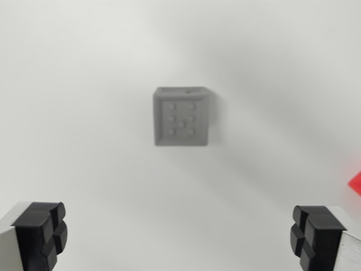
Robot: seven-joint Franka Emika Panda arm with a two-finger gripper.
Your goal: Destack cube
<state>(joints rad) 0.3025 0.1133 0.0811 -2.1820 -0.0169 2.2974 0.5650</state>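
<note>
Your end effector [179, 237] stands wide apart, holding nothing, its black fingertips [40, 232] at 7 and 5 o'clock. The grey cube [181, 117] sits on the white surface [84, 84] just above centre, toward 12 o'clock. A red scrap [356, 183] shows at 3 o'clock.

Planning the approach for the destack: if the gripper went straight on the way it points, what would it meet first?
Probably the grey cube, which sits near the wrist view's centre, ahead of the open gripper. Nothing shows in between; depth is unclear because the image is blurred.
</note>
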